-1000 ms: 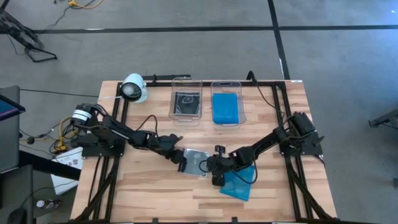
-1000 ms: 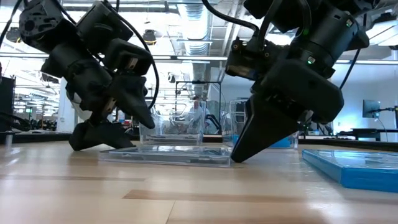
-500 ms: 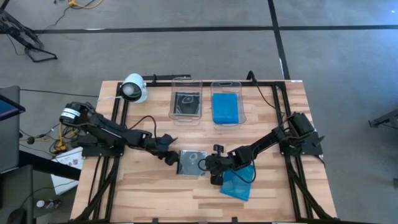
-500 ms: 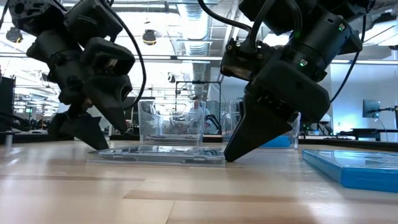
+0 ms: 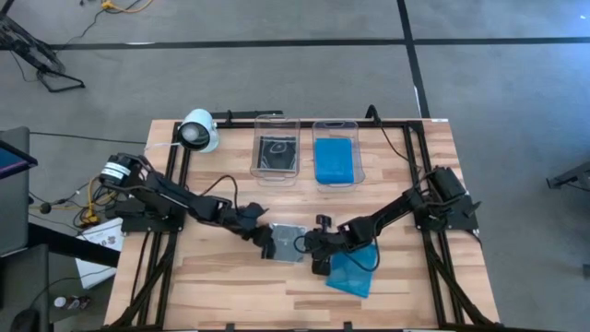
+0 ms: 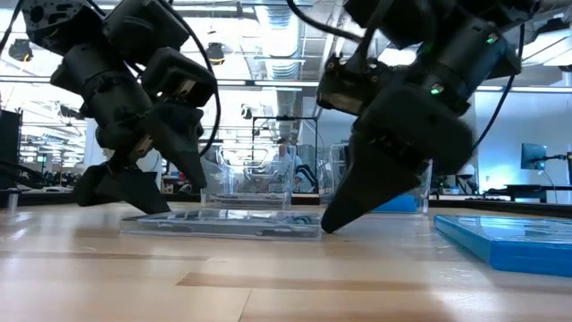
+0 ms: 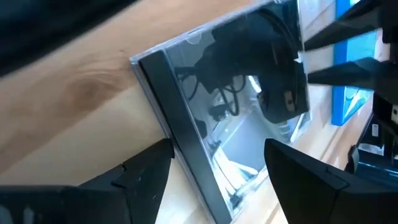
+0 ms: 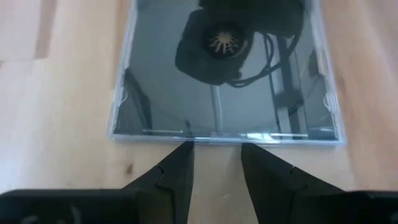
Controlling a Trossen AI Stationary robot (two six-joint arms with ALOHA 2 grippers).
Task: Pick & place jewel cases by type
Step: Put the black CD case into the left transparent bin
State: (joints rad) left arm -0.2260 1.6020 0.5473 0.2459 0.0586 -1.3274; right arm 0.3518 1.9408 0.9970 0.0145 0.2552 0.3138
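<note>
A clear jewel case (image 5: 288, 242) with a black tray lies flat on the table's middle. My left gripper (image 5: 264, 240) is at its left edge, open. In the left wrist view the case's black spine (image 7: 186, 143) runs between the two fingers. My right gripper (image 5: 312, 245) is at the case's right edge, its fingers a little apart with nothing between them. A blue jewel case (image 5: 350, 274) lies flat on the table to the near right. My left gripper (image 7: 221, 168) straddles the spine side of the clear case, slanting down from the table's left. I cannot tell whether a finger touches it. My right gripper (image 8: 216, 149) sets both fingertips (image 8: 185, 149) against the case's right edge (image 8: 217, 138), slanting down from the right. The case lies flat on the wood.
Two clear tubs stand at the far side: the left tub (image 5: 277, 171) holds a black-trayed case, the right tub (image 5: 334, 173) a blue one. A white roll (image 5: 198, 131) sits at the far left. Black frame rails run along the table's edges.
My left gripper drew back toward the table's left edge, then came back to the clear case and rolled a little. The case has turned from skewed to nearly square with the table and slid slightly left, staying flat.
</note>
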